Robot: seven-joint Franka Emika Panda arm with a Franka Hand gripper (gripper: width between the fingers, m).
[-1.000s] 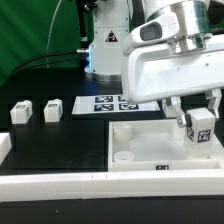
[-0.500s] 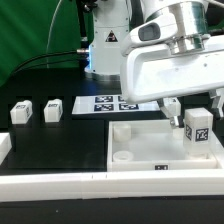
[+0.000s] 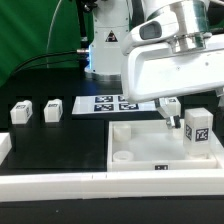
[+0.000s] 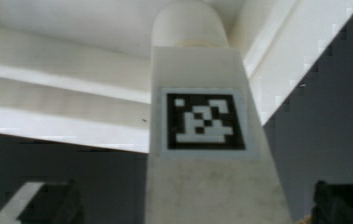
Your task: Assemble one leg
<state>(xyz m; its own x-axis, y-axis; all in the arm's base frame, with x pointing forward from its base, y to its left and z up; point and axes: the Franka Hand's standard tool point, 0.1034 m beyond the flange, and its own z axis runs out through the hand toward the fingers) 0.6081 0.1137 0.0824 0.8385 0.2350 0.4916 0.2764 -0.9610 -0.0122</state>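
Exterior view — one leg (image 3: 198, 125) upright on tray (image 3: 150, 142), three aside.

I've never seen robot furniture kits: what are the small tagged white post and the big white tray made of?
The leg looks like matte white plastic, possibly 3D-printed: dull, slightly grainy surface; its tag seems printed paper. The tray looks like similar plastic: opaque, soft-edged, no shine.

Arm (image 3: 168, 62): glossy white rounded housings with a grey ring at the wrist. Gripper (image 3: 194, 108): broad white block, dark fingers (image 3: 171, 108); black cables (image 3: 62, 20) behind the base.
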